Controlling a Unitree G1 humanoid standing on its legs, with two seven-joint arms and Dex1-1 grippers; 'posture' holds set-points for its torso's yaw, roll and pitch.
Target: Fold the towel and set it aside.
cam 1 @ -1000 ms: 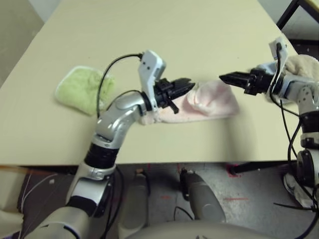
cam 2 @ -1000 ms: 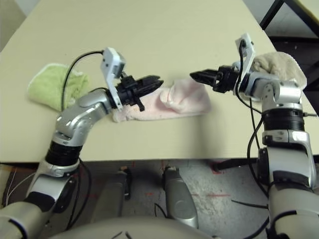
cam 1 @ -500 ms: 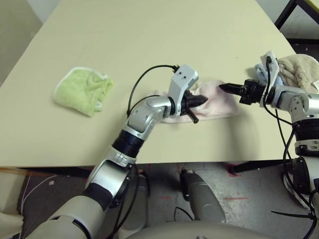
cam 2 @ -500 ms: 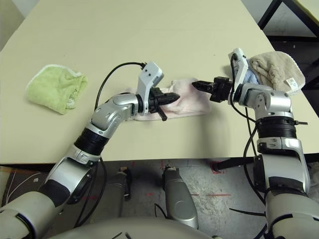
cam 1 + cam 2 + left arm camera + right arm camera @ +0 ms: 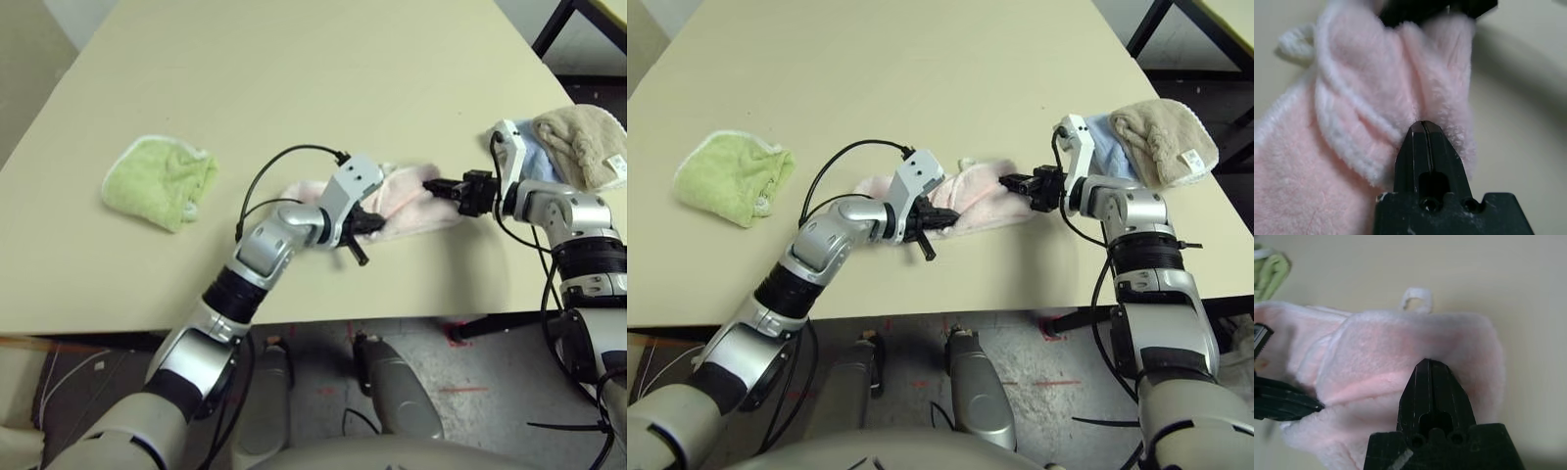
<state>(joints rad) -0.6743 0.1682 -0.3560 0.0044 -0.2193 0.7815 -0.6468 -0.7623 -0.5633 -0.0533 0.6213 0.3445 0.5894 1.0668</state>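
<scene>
The pale pink towel (image 5: pixel 407 199) lies folded into a narrow bundle at mid-table, its white hanging loop (image 5: pixel 1417 299) at the far side. My left gripper (image 5: pixel 369 221) is shut, with its tip pressed into the towel's near edge; its fingers (image 5: pixel 1422 147) show no cloth between them. My right gripper (image 5: pixel 435 185) is also shut, and its tip pokes into the towel's right end (image 5: pixel 1449 347). The left gripper's dark fingers (image 5: pixel 1283 401) also appear in the right wrist view.
A lime-green cloth (image 5: pixel 159 182) lies at the table's left. A light blue cloth (image 5: pixel 532 149) and a beige cloth (image 5: pixel 588 143) sit at the right edge behind my right arm. The table's front edge (image 5: pixel 392 318) runs close below the towel.
Both grippers have closed in on the towel. The left one swung right and down to its near edge, the right one moved left to its right end. The fingers have shut.
</scene>
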